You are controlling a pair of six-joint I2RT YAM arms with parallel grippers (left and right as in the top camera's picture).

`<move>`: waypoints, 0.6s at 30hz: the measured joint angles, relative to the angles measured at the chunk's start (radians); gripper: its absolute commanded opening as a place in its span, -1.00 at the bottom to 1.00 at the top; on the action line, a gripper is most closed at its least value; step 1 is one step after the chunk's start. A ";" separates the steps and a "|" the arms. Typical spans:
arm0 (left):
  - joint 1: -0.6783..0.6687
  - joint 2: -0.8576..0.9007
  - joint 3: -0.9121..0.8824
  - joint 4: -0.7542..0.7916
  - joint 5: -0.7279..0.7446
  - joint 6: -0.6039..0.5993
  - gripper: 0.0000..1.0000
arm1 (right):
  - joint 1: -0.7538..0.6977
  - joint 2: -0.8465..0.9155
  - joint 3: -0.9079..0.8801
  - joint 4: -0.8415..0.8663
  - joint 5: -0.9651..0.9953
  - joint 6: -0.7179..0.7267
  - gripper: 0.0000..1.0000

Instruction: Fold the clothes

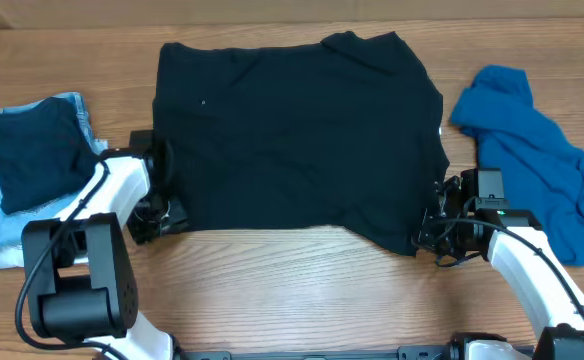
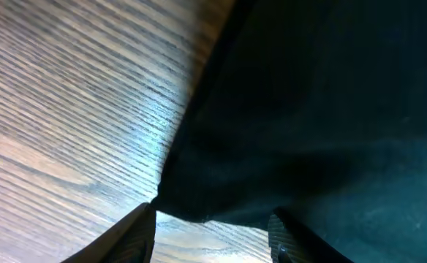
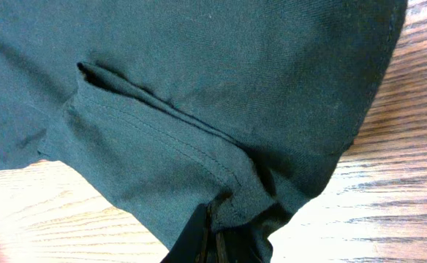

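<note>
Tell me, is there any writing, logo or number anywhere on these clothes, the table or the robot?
None: no word, label or number can be read on the black shirt, the teal garment, the folded pile, the table, the left arm or the right arm.
A pale speck on the shirt is too small to tell.
</note>
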State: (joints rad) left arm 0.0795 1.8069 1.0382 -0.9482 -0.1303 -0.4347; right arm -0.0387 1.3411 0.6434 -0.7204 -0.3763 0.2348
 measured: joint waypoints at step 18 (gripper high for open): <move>0.005 -0.020 -0.028 0.111 0.021 0.050 -0.92 | 0.000 0.000 0.000 -0.013 0.000 0.000 -0.92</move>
State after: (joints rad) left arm 0.0849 1.7870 1.0100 -0.8368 -0.1097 -0.3843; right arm -0.0387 1.3411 0.6434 -0.7334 -0.3763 0.2352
